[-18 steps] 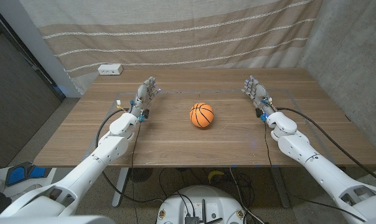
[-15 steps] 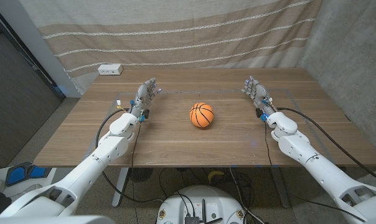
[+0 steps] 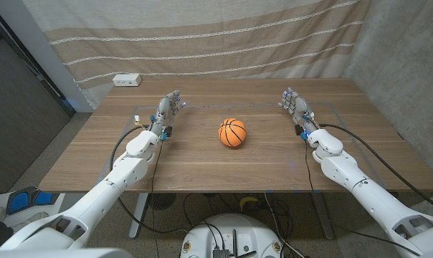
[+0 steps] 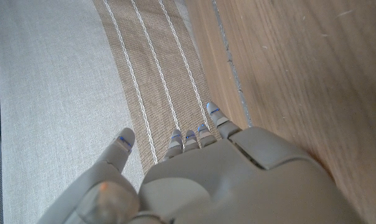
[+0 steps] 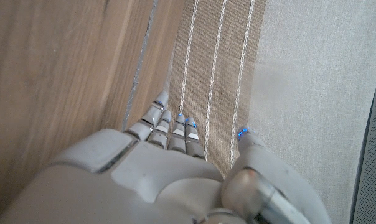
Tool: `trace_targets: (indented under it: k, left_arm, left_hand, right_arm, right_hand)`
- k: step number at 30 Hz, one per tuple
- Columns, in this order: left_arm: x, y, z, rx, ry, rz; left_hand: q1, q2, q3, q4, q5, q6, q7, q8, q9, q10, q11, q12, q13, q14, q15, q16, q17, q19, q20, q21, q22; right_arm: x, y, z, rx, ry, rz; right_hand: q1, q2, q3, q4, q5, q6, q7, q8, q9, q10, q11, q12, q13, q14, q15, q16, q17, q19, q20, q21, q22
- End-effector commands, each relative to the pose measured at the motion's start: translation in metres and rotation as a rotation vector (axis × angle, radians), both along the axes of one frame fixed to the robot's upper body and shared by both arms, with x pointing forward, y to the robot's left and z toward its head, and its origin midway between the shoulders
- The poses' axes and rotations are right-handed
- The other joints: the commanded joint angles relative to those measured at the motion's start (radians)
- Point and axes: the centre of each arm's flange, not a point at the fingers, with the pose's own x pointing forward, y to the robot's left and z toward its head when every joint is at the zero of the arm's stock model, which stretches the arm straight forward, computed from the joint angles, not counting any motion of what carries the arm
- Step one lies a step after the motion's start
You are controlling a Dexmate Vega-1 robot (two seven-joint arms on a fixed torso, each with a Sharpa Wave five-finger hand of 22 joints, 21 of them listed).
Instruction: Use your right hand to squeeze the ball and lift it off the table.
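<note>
Step in hand: approach — not yet begun. The right hand [image 3: 294, 104] stands at the table's [image 3: 202, 161] right side, fingers apart and holding nothing; the left hand [image 3: 170, 109] waits likewise on the left. The ball [image 3: 232, 132] — orange with black seams, like a small basketball — rests on the table midway between the hands, well apart from both. Next move, as judged: carry the right hand across to the ball, then close around it.

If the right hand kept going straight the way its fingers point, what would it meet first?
Likely nothing on the wooden table: the right hand points past the far edge toward the striped beige curtain, not the orange basketball.
</note>
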Motion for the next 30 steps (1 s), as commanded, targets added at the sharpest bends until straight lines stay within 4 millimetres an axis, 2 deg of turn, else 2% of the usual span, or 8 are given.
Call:
trace_targets:
  k: [1, 8, 13, 20, 24, 30]
  left_arm:
    - [-0.001, 0.002, -0.001, -0.005, -0.006, 0.001]
    - [-0.001, 0.002, -0.002, -0.006, -0.007, -0.001]
    - [-0.002, 0.002, -0.002, -0.008, -0.009, 0.001]
    - [-0.003, 0.003, -0.002, -0.01, -0.007, 0.001]
    - [-0.003, 0.002, -0.002, -0.004, -0.008, -0.001]
    - [-0.003, 0.002, -0.001, -0.004, -0.008, -0.001]
  left_hand:
    - [0.002, 0.044, 0.003, -0.006, 0.005, 0.005, -0.023, 0.008, 0.006, -0.011, 0.003, 0.006, 0.003, -0.008, -0.004, 0.002, 0.002, 0.004, 0.007, -0.002, 0.001]
    - [0.003, 0.043, 0.002, -0.009, 0.004, 0.005, -0.023, 0.008, 0.006, -0.011, 0.003, 0.006, 0.003, -0.007, -0.004, 0.002, 0.002, 0.005, 0.01, -0.004, 0.001]
    - [0.004, 0.043, 0.003, -0.011, 0.004, 0.003, -0.017, 0.006, 0.006, -0.011, 0.001, 0.006, 0.003, -0.007, -0.004, 0.002, 0.002, 0.006, 0.009, -0.006, 0.001]
    - [0.005, 0.043, 0.003, -0.013, 0.004, 0.008, -0.027, 0.007, 0.006, -0.01, 0.003, 0.007, 0.003, -0.007, -0.003, 0.002, 0.002, 0.007, 0.01, -0.008, 0.001]
    - [0.005, 0.043, 0.003, -0.014, 0.004, 0.006, -0.02, 0.007, 0.006, -0.011, 0.003, 0.006, 0.003, -0.006, -0.004, 0.002, 0.002, 0.008, 0.01, -0.01, 0.001]
    - [0.005, 0.043, 0.003, -0.015, 0.004, 0.006, -0.02, 0.006, 0.006, -0.01, 0.002, 0.007, 0.003, -0.007, -0.004, 0.002, 0.002, 0.009, 0.01, -0.011, 0.001]
  right_arm:
    - [-0.005, -0.003, 0.007, -0.01, -0.026, -0.024]
    - [-0.009, -0.006, 0.019, -0.024, -0.065, -0.049]
    - [-0.013, -0.008, 0.027, -0.048, -0.087, -0.068]
    - [-0.019, -0.01, 0.04, -0.085, -0.129, -0.106]
    - [-0.023, -0.012, 0.047, -0.099, -0.153, -0.124]
    - [-0.03, -0.014, 0.057, -0.123, -0.189, -0.147]
  right_hand:
    - [0.002, -0.019, 0.0, -0.011, 0.008, 0.009, -0.008, 0.008, 0.001, 0.006, -0.004, 0.007, 0.001, 0.002, 0.006, 0.003, 0.0, -0.002, 0.009, -0.003, 0.002]
    - [0.004, -0.022, 0.001, -0.018, 0.009, 0.012, -0.008, 0.009, 0.002, 0.01, -0.003, 0.008, 0.001, 0.007, 0.008, 0.005, -0.003, 0.002, 0.011, -0.005, 0.002]
    - [0.005, -0.023, 0.002, -0.024, 0.011, 0.017, -0.003, 0.011, 0.002, 0.011, -0.003, 0.009, 0.0, 0.008, 0.003, 0.005, -0.005, 0.008, 0.001, -0.007, 0.002]
    - [0.005, -0.023, 0.003, -0.028, 0.012, 0.021, -0.004, 0.012, 0.002, 0.013, -0.004, 0.01, 0.0, 0.008, 0.001, 0.006, -0.007, 0.009, 0.001, -0.01, 0.002]
    - [0.005, -0.023, 0.004, -0.033, 0.013, 0.026, 0.003, 0.014, 0.002, 0.018, 0.003, 0.012, -0.001, 0.013, -0.003, 0.009, -0.009, 0.019, -0.012, -0.011, 0.002]
    - [0.004, -0.023, 0.004, -0.036, 0.013, 0.033, 0.003, 0.016, 0.002, 0.022, 0.004, 0.013, -0.001, 0.015, -0.001, 0.01, -0.01, 0.023, -0.012, -0.012, 0.002]
